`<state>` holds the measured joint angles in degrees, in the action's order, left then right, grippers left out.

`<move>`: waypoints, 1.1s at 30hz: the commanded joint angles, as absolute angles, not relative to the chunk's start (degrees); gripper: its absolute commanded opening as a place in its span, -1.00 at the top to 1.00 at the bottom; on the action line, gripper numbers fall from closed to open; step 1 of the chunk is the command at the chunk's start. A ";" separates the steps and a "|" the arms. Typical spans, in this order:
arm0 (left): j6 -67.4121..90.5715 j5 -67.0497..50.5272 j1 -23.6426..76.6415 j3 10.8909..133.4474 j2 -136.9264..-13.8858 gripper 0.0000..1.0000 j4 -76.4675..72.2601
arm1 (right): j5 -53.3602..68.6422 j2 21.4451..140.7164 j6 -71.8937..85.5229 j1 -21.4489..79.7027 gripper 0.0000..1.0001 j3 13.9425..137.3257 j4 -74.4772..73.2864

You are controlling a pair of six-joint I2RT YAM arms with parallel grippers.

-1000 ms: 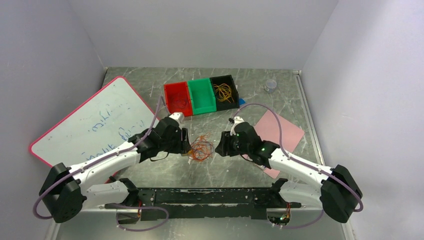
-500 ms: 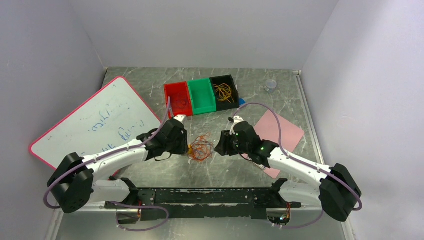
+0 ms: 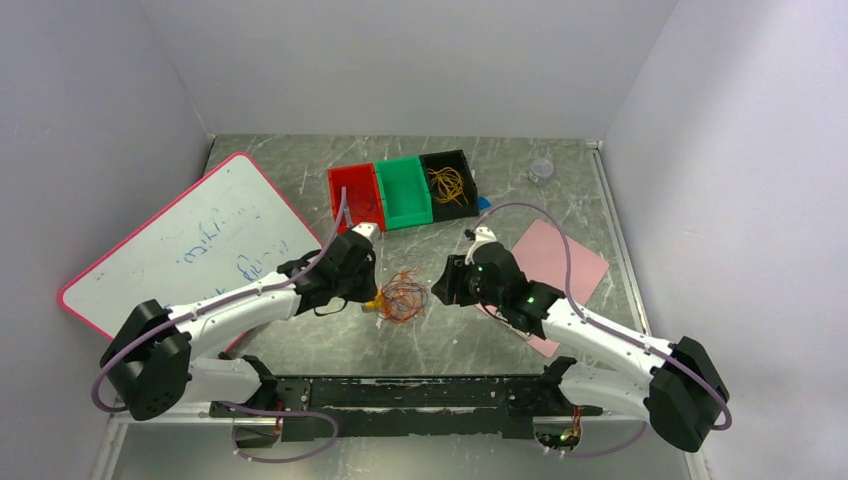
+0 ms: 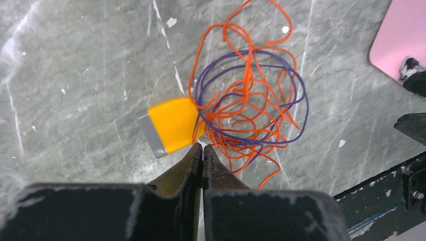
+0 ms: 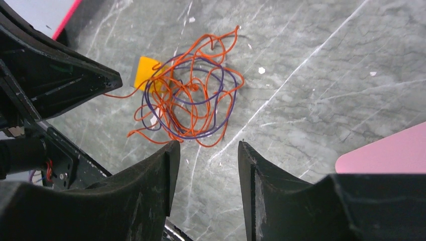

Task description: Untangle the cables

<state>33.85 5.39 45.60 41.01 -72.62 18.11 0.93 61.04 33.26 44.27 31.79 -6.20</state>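
Near edge: both arms reach in over the table (image 3: 300,350) and meet at mid-table.

The cables (image 3: 403,298) lie flat on the table between the two grippers, a loose, nearly round clump. I read no strong long axis. A few orange ends stray out on the far side, and a yellow tag (image 3: 372,303) sits at its left edge.

The left gripper (image 4: 203,150) has its fingers pressed together, tips at the left rim of the clump just beside the tag. I cannot tell whether a strand is pinched between them.

The right gripper (image 5: 208,150) has its fingers apart with nothing between them, and sits short of the clump on its right side.

What the views add:
- The left wrist shows the tag's (image 4: 173,123) grey end pointing away from the wires (image 4: 248,105). It also shows a purple loop running through the orange ones, which the top view shows only small.
- The right wrist shows the same purple ring (image 5: 188,105), with the left gripper's (image 5: 118,80) tip at the tag's (image 5: 145,70) side.
- The top view shows both grippers (image 3: 372,298) (image 3: 447,290) flanking the clump.

Further out, a pink sheet (image 3: 560,262) lies to the right, partly under the right arm. A whiteboard (image 3: 190,245) lies to the left.

Far side: a red bin (image 3: 356,196), a green bin (image 3: 404,190) and a black bin (image 3: 449,180) stand in a row, the black one holding yellow wires (image 3: 447,185). A small clear pot (image 3: 541,170) stands beyond, to the right.
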 commanded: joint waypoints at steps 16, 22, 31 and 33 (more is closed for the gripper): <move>30.17 11.02 50.71 55.96 -74.08 0.86 26.32 | -14.55 48.28 30.98 44.44 -0.25 29.83 -2.94; 30.62 12.68 51.62 57.84 -73.24 0.86 26.98 | -15.79 47.73 28.62 44.47 -0.37 29.22 -3.01; 30.74 12.96 51.59 61.11 -73.94 0.86 28.69 | -14.65 46.85 24.73 44.47 -0.56 28.77 -1.81; 30.54 12.64 51.57 61.51 -73.77 0.86 28.30 | -14.50 46.64 23.70 44.47 -0.57 29.00 -1.72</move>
